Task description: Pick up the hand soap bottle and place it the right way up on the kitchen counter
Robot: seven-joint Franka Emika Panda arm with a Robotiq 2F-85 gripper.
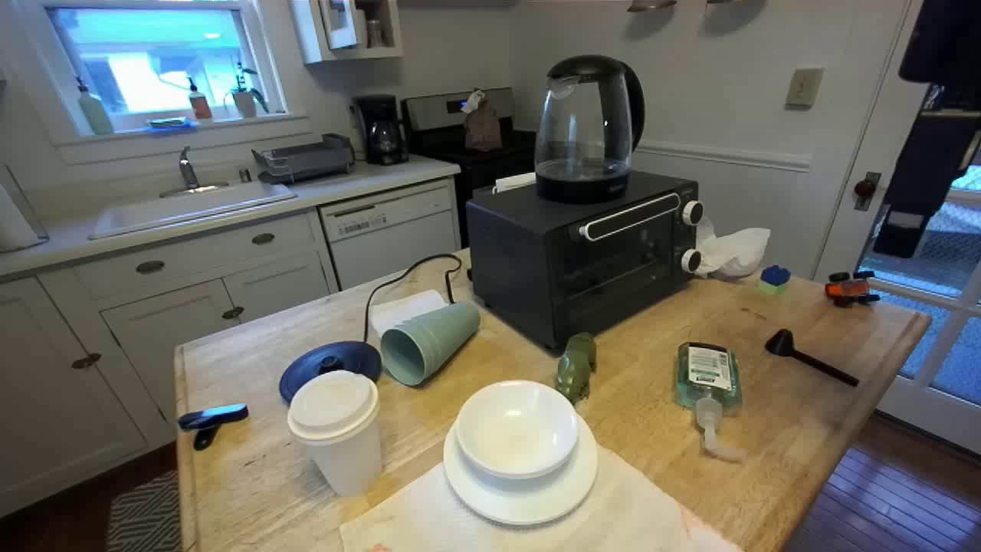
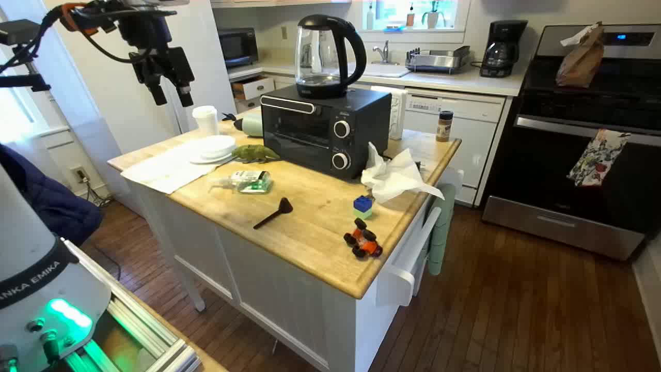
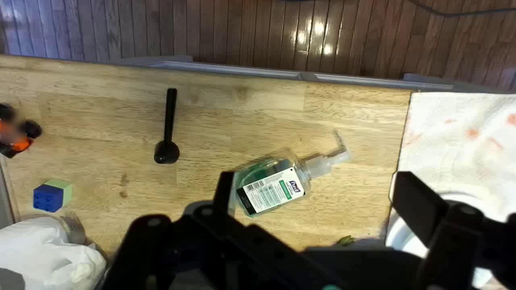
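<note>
The hand soap bottle (image 1: 707, 376) lies on its side on the wooden kitchen counter (image 1: 628, 460). It is clear with green liquid, a white label facing up and a pale pump. It also shows in an exterior view (image 2: 251, 182), with its pump toward the paper towel, and in the wrist view (image 3: 270, 189). The counter also shows in an exterior view (image 2: 315, 227) and in the wrist view (image 3: 274, 108). My gripper (image 2: 173, 98) is open and empty, high above the counter. In the wrist view my gripper's fingers (image 3: 315, 175) are wide apart, with the bottle seen below, nearer the left finger.
A black toaster oven (image 2: 320, 134) carries a glass kettle (image 2: 328, 57). A white bowl (image 1: 517, 429) on a plate, a green figure (image 1: 576, 368), a black scoop (image 3: 167, 129), a white cup (image 1: 337, 429), a block (image 2: 362, 206) and a toy car (image 2: 363, 240) stand around.
</note>
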